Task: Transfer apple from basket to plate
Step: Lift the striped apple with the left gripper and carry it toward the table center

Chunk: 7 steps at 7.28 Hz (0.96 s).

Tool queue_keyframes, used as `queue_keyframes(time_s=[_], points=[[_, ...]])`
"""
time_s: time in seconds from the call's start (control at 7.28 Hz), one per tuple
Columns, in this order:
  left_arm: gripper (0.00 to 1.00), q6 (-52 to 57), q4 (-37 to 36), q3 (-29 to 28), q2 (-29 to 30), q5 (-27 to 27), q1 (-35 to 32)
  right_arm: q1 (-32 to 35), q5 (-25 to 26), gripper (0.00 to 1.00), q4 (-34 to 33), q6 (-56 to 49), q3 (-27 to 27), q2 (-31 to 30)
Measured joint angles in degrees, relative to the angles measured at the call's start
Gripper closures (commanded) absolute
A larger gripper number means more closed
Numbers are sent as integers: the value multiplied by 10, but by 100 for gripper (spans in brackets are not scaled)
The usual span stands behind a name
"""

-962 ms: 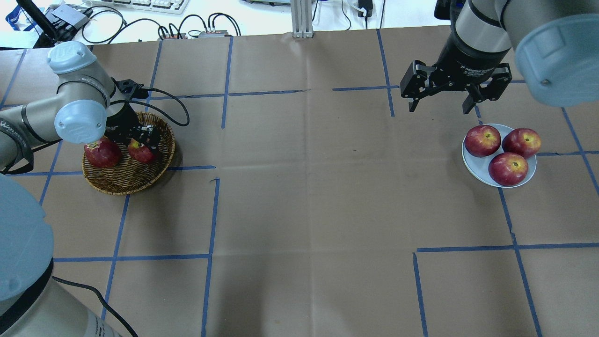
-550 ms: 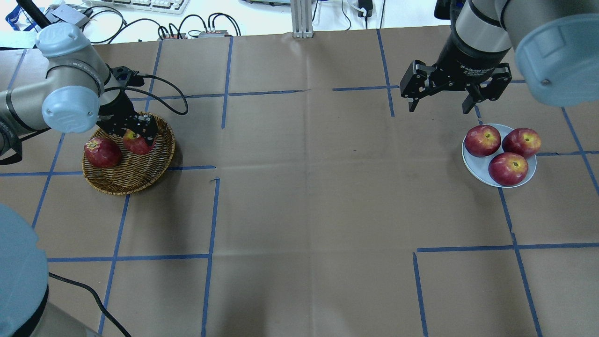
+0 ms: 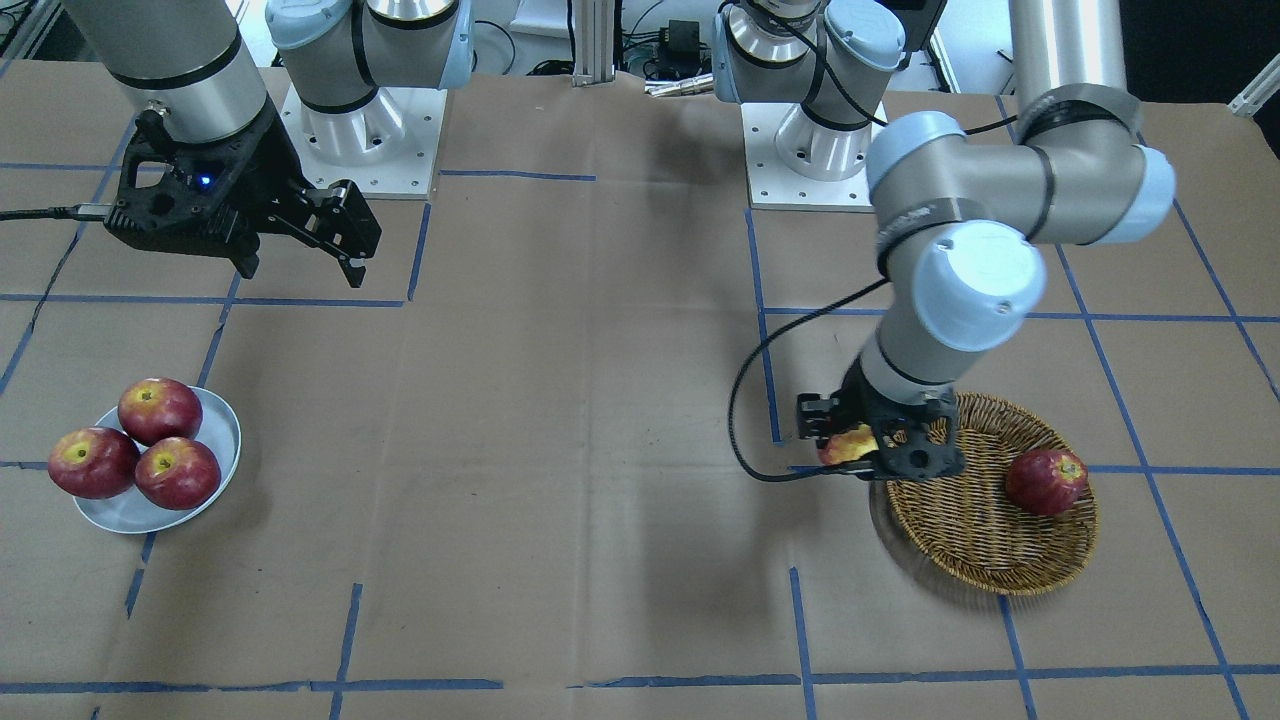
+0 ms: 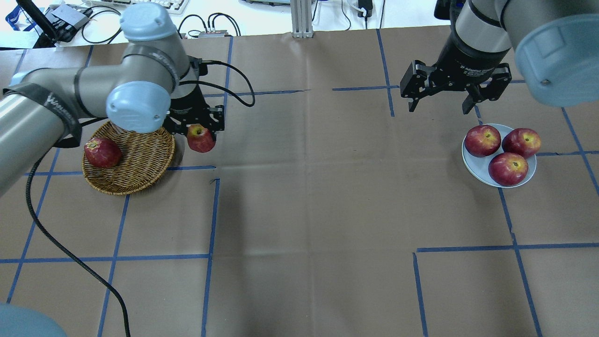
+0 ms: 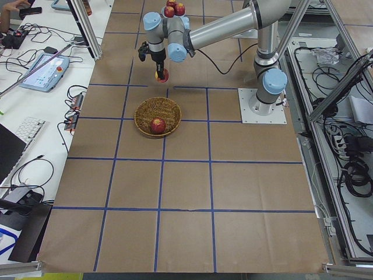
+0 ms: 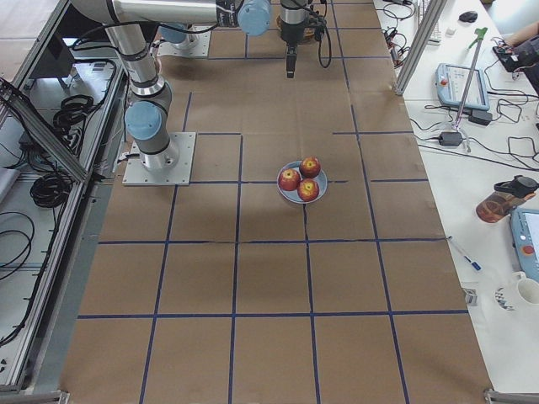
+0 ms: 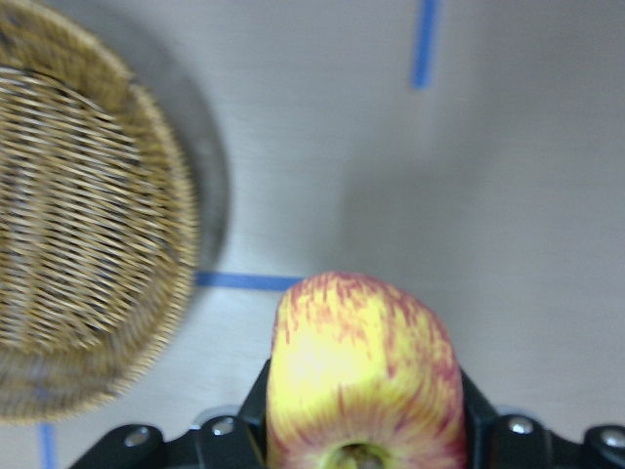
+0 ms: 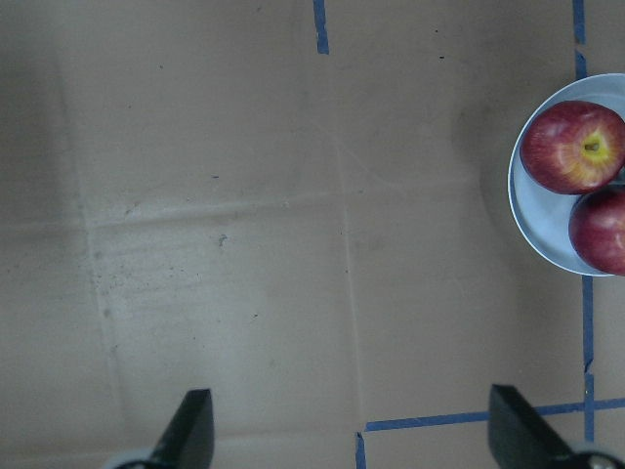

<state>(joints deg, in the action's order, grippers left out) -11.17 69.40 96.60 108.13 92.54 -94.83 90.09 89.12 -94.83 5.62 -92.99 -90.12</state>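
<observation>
Bright, even light throws soft shadows; the left wrist view is blurred, its basket [image 7: 88,195] smeared.

Right gripper [image 4: 439,111], black housing above the fingers: small white print, first line reads "2F Adaptive Gripper"; the finer line under it is too small to read.
Black strap [image 4: 56,110] round the left arm [image 4: 93,84]: white capitals beginning "WAN"; the remaining letters curve away and cannot be read.
Teach pendant [image 5: 44,67] on the side bench: screen and key markings too small to read.
</observation>
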Motion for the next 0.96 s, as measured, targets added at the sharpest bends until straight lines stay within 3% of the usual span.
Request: queue_keyframes(time_s=[0.55, 0.96], points=[[52, -227, -76, 3, 65, -6, -148, 0, 0, 0, 0, 1, 0, 0], [50, -291, -112, 10, 87, -35, -175, 0, 0, 0, 0, 1, 0, 0]])
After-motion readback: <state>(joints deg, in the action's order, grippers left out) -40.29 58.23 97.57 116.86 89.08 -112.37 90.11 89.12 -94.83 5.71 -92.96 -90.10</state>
